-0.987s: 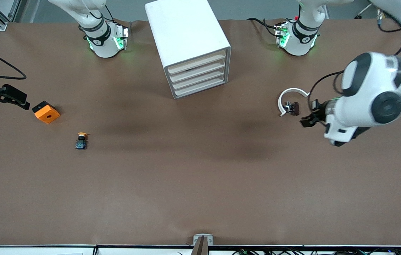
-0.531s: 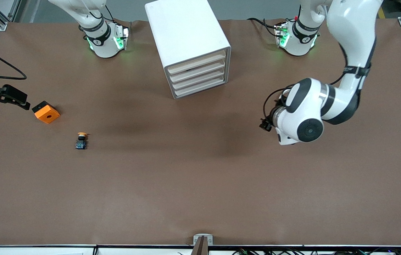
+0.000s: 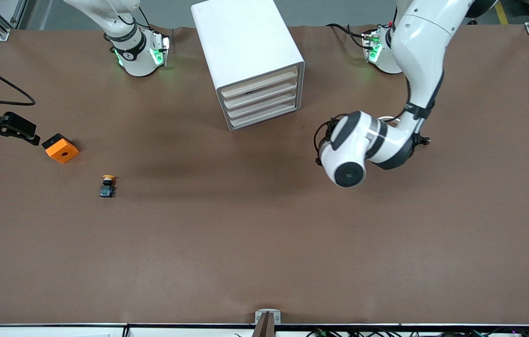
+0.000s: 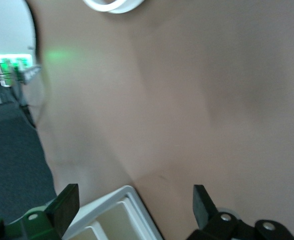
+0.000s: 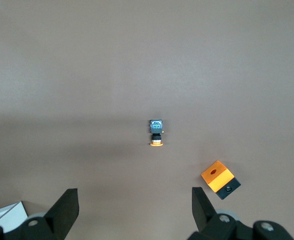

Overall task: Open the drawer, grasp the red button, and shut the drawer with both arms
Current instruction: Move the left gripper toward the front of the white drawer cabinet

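Observation:
The white cabinet [image 3: 245,47] stands at the robots' side of the table, and its four cream-fronted drawers [image 3: 264,96] are all shut. No red-capped button shows in any view. My left gripper [image 4: 134,192] is open and empty, low over the table beside the cabinet toward the left arm's end. A corner of the cabinet [image 4: 111,215] shows between its fingers. In the front view its wrist [image 3: 353,154] hides it. My right gripper [image 5: 134,195] is open and empty, high over the right arm's end of the table, and waits at the front view's edge [image 3: 21,128].
A yellow-capped button [image 3: 108,185] and an orange block with a hole [image 3: 61,148] lie toward the right arm's end; both show in the right wrist view, button [image 5: 157,132] and block [image 5: 219,179]. A white ring [image 4: 114,5] lies by the left arm.
The left arm has swung from the left arm's end of the table toward the cabinet and now covers most of the white ring. The right arm has not moved.

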`<move>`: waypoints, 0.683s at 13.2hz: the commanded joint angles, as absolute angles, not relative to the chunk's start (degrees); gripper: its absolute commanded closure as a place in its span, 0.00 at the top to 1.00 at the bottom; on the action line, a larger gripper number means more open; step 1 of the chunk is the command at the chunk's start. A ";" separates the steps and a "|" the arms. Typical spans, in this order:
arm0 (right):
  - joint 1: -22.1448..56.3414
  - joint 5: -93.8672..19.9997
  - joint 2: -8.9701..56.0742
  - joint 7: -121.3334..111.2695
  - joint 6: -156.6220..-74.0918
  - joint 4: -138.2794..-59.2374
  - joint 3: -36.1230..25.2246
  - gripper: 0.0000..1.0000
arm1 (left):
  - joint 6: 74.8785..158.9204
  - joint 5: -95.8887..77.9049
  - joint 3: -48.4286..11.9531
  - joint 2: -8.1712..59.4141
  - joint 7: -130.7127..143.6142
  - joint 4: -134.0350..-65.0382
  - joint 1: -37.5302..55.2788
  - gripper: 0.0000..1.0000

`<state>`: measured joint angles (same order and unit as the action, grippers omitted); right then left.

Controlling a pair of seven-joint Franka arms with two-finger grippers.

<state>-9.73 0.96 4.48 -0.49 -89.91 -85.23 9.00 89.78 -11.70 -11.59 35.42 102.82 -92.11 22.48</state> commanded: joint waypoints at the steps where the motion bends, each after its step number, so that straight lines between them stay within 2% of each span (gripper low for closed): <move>1: -10.11 0.97 4.83 -1.05 -89.82 -84.64 9.40 1.00 | 86.84 -12.81 -11.16 35.68 105.11 -90.79 22.85 1.00; 5: -10.19 0.97 4.83 -1.05 -89.83 -84.64 9.40 1.00 | 86.84 -26.95 -10.64 37.17 112.91 -90.44 22.68 1.00; 9: -10.11 0.97 4.83 -1.05 -89.91 -84.64 9.40 1.00 | 86.84 -32.76 -10.63 40.77 113.64 -87.98 23.12 1.00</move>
